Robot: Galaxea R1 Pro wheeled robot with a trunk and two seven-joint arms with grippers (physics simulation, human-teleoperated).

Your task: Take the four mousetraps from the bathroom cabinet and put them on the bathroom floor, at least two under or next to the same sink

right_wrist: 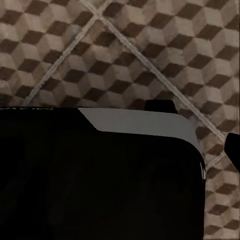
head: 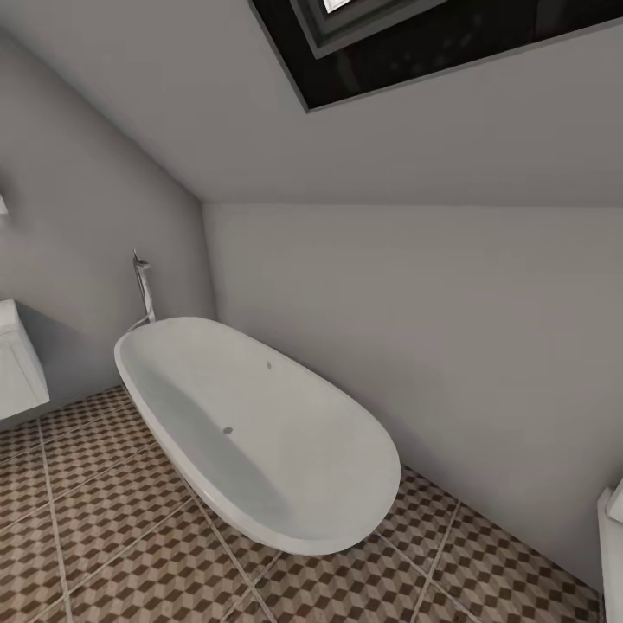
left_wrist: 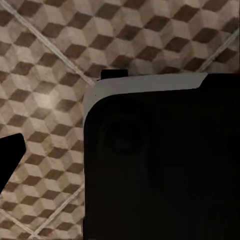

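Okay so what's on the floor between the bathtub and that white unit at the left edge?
In the head view, just bare cube-patterned bathroom floor lies between the bathtub and the white unit. A chrome tap stands by the wall behind that stretch.

Head view: bathtub (head: pixel 260 433) stands on the bathroom floor (head: pixel 104 536), centre frame, set diagonally in the corner where the left wall (head: pixel 78 216) meets the back wall (head: pixel 415 329); a tap post (head: pixel 143 290) rises behind the tub's far end, against the left wall. A wall-hung unit (head: pixel 17 368) sits at the left edge, left of the tub and above the floor; another fixture's edge (head: pixel 611 545) shows at the lower right, right of the tub. A ceiling opening (head: pixel 407 43) lies overhead; both wrist views look down onto floor tiles (left_wrist: pixel 50 75) beneath a dark robot body part (right_wrist: pixel 100 180).
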